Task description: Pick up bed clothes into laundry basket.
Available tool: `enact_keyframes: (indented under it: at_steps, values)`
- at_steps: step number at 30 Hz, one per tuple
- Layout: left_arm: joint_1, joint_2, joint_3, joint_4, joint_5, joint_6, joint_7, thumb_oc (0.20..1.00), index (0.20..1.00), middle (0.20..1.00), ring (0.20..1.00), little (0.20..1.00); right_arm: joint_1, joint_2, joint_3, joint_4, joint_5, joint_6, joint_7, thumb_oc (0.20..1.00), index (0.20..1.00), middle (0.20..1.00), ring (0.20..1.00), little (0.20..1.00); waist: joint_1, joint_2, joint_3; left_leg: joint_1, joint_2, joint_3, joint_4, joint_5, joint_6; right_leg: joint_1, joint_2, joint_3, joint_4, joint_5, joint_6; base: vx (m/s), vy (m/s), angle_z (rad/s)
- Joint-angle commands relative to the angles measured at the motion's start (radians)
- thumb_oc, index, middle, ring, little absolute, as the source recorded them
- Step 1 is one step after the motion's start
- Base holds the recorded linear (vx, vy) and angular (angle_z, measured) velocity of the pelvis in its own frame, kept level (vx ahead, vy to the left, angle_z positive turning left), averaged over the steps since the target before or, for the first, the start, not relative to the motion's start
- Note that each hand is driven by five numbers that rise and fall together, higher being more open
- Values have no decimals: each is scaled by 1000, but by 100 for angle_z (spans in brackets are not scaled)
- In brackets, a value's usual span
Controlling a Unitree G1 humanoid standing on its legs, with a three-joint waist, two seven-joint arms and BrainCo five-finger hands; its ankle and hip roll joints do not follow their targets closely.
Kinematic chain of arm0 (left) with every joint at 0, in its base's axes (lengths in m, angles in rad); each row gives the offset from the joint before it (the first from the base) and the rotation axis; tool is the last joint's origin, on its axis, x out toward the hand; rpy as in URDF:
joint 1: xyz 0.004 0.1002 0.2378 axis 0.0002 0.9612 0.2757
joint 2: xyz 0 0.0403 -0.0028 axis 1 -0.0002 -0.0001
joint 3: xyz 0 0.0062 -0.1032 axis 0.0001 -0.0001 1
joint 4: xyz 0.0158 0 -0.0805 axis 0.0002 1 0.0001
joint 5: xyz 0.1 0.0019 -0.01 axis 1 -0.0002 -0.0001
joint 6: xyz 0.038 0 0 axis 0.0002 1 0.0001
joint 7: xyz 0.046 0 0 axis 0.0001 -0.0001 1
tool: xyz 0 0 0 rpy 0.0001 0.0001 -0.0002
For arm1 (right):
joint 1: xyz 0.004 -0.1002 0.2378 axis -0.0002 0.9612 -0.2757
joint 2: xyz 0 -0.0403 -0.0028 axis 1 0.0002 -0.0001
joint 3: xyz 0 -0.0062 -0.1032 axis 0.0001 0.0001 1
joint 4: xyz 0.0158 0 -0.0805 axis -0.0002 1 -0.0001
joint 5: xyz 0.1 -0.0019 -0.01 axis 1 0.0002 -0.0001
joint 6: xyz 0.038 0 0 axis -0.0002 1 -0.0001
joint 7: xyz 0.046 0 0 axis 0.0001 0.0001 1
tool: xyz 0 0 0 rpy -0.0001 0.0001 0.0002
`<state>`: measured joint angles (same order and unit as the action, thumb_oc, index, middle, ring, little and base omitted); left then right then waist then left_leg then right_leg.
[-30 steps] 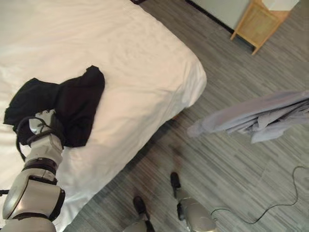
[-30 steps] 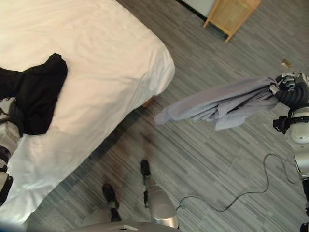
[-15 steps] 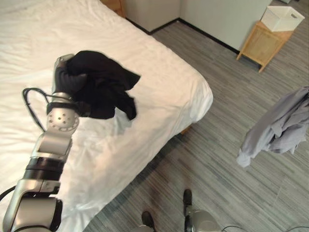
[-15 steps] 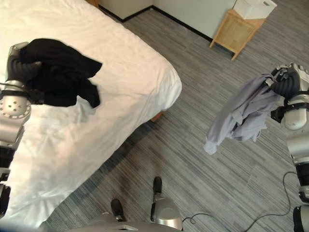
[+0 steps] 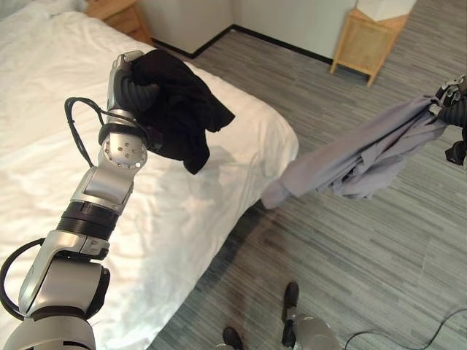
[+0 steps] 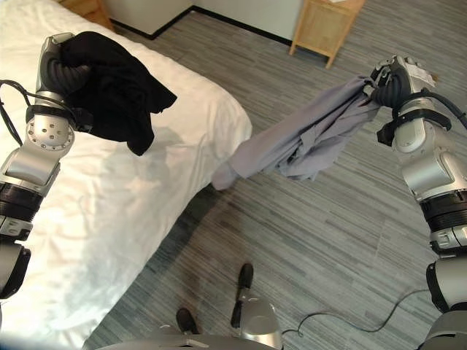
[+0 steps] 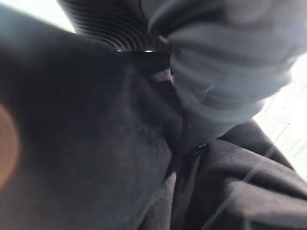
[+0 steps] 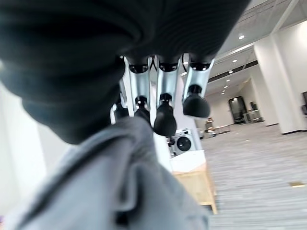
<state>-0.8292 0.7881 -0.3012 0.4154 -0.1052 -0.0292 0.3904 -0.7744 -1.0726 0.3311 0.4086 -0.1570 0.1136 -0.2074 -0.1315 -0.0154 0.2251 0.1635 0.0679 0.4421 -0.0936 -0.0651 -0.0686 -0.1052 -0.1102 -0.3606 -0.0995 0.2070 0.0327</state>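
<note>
My left hand [image 5: 133,82] is raised above the white bed [image 5: 182,197] and shut on a black garment [image 5: 182,113] that hangs bunched from it. The same black garment [image 7: 96,158] spreads dark cloth under the hand in the left wrist view. At the right, my right hand [image 6: 392,79] is lifted over the floor and shut on a grey garment [image 6: 306,142], which streams out toward the bed's corner. In the right wrist view the curled fingers [image 8: 163,112] press into the grey garment [image 8: 110,191].
A wooden side table [image 5: 363,40] stands against the far wall with a white box [image 5: 384,7] on it. Another wooden piece [image 5: 120,13] sits by the bed's far side. Grey striped floor [image 5: 379,248] lies open to the right of the bed.
The left hand has risen higher with the black garment. The right hand has swung inward, and the grey garment still flies out sideways. The camera has shifted.
</note>
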Motion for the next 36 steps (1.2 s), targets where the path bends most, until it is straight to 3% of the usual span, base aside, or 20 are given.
enact_keyframes:
  at_steps: [1,4,5,8,10,12,14,15,16,19,24,31,32,34,35,36]
  values:
    - [-64,-12,50,-20,6,-41,64,200,200,200,200,200,-133,-50,10,-45,24,-34,-43,200,200,200,200,200,32,35,-47,81,60,-53,22,-64,-57,-26,-151,-3,32,-28,217,321,-305,-14]
    - [-73,-32,48,-22,-21,-48,57,200,200,200,200,200,-137,-59,26,-46,66,-50,-33,200,200,200,200,200,30,48,-40,26,109,-79,170,-56,-87,18,-113,-8,19,-90,185,186,-287,7]
    - [-79,-38,47,-22,-28,-51,59,200,200,200,200,200,-147,-62,35,-48,76,-57,-33,200,200,200,200,200,34,42,-31,-11,107,-102,223,-5,-93,21,-105,-13,13,-89,158,37,-241,13]
    - [-102,-48,38,-19,-49,-53,63,200,200,200,200,200,-165,-56,48,-46,91,-60,-31,200,200,200,200,200,38,34,-17,-99,117,-198,363,60,-116,48,-77,-11,12,-138,124,78,-174,7]
    - [-111,-51,33,-25,-57,-53,70,200,200,200,200,200,-175,-47,58,-50,82,-58,-36,200,200,200,200,200,54,10,-10,-164,46,-257,376,10,-90,57,-76,18,12,-154,117,142,-81,-7]
    - [-116,-48,32,-35,-47,-52,74,200,200,200,200,200,-190,-48,79,-63,70,-60,-27,200,200,200,200,200,76,-1,-9,-179,-26,-307,295,-62,-60,71,-64,61,12,-161,124,169,7,-39]
    - [-113,-43,28,-35,-40,-57,83,200,200,200,200,200,-213,-40,108,-53,65,-71,-26,200,200,200,200,200,116,2,-6,-198,-97,-405,210,-43,-43,84,-43,108,12,-157,128,188,59,-73]
    - [-99,-35,33,-40,-31,-53,91,200,200,200,200,200,-216,-36,125,-42,51,-76,-28,200,200,200,200,200,140,10,-6,-209,-120,-479,140,-5,-29,92,-22,138,12,-157,127,156,39,-94]
    - [-102,-29,30,-43,-27,-52,87,200,200,200,200,200,-227,-42,131,-42,44,-73,-23,200,200,200,200,200,142,14,-15,-202,-122,-499,102,-1,-21,97,-12,150,12,-164,130,126,11,-122]
    - [-103,-32,24,-48,-33,-48,81,200,200,200,200,200,-195,-39,109,-41,39,-66,-20,200,200,200,200,200,117,31,-42,-136,-99,-463,6,33,2,118,10,168,27,-172,127,71,45,-86]
    - [-168,-41,-32,-21,-37,-39,80,200,200,200,200,200,-165,-22,86,-75,67,-68,-30,200,200,200,200,200,81,29,-42,-108,-86,-432,6,30,15,52,6,191,166,-206,121,-10,69,-5]
    - [-222,-59,-85,15,-23,-26,80,200,200,200,200,200,-210,15,141,-94,82,-89,-29,200,200,200,200,200,74,20,-66,-63,-81,-372,6,3,29,83,5,206,137,-204,126,34,36,-19]
    - [442,-249,296,-131,-44,-48,14,200,200,200,200,200,424,323,-348,-49,146,-110,-15,200,200,200,200,200,156,-46,-85,-70,-27,-240,26,17,47,84,-60,72,408,-248,174,68,28,-18]
    - [399,-235,284,-110,-44,-36,46,200,200,200,200,200,405,323,-337,-55,162,-109,-28,200,200,200,200,200,145,-44,-77,-56,-37,-263,13,19,54,51,-55,122,425,-245,188,64,26,-12]
    - [386,-230,281,-112,-49,-38,45,200,200,200,200,200,398,311,-334,-55,167,-107,-33,200,200,200,200,200,142,-44,-78,-57,-43,-273,6,15,53,59,-45,143,391,-267,172,102,13,-6]
    - [373,-224,266,-127,-40,-35,42,200,200,200,200,200,397,302,-334,-65,174,-105,-40,200,200,200,200,200,131,-45,-76,-56,-47,-292,6,12,51,56,-1,199,347,-291,140,145,13,0]
